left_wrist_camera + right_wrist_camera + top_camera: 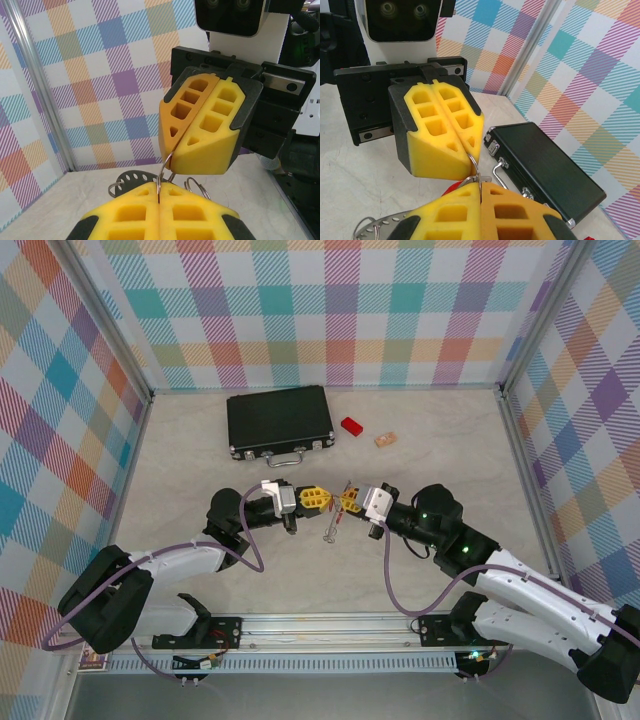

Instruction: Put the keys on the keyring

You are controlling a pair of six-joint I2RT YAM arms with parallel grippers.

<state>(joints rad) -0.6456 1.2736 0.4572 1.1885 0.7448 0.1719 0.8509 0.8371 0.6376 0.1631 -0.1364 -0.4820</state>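
left pincer (159, 202) and right pincer (176, 142) are meeting tip to tip, both clenching the keyring (166, 169) above the counter (450, 450). if either arm is pulling or twisting, the thin wire is likely bending or slipping free. keys (331, 530) seem to be dangling below it and could be dropping off. no readable writing is showing.
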